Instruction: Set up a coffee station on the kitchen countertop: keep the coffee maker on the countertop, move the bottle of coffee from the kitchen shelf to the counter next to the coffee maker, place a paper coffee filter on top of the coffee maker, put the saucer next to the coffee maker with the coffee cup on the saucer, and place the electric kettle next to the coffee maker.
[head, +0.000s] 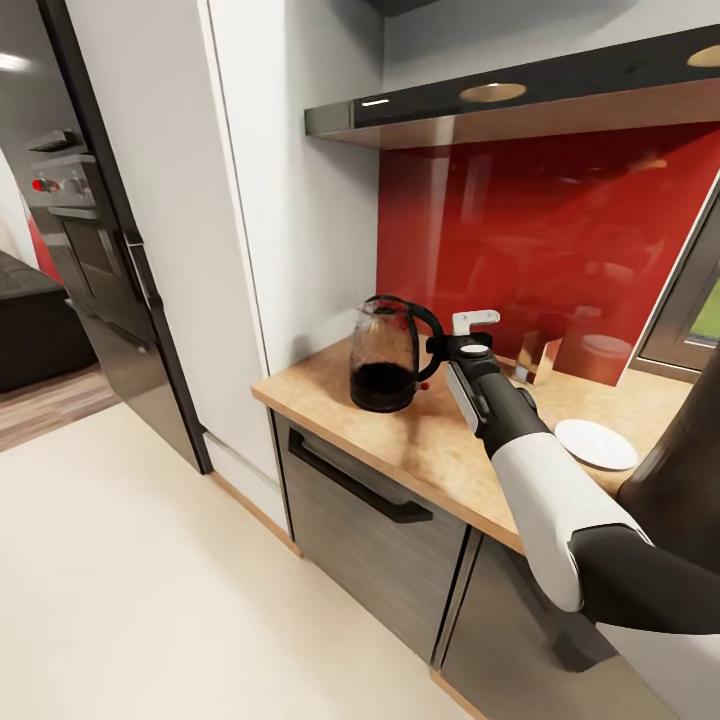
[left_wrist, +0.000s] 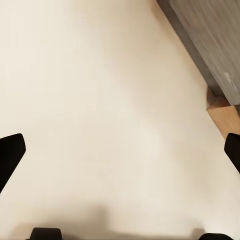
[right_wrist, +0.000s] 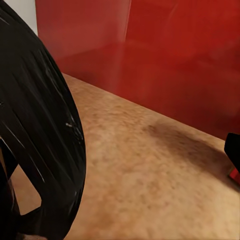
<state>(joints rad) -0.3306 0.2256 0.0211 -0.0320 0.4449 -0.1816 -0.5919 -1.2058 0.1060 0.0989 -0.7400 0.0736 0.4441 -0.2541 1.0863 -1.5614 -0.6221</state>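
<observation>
Right gripper (head: 447, 343) sits at the kettle's (head: 383, 356) looped handle on the counter's (head: 420, 440) left end, kettle just left of it, upright; the jaws look open, so it's not clamped.

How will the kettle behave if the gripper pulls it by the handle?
The kettle is tall on a narrow base, so a high pull at the handle may tip it. Its glass body looks fragile. The right gripper looks open at the handle.
</observation>
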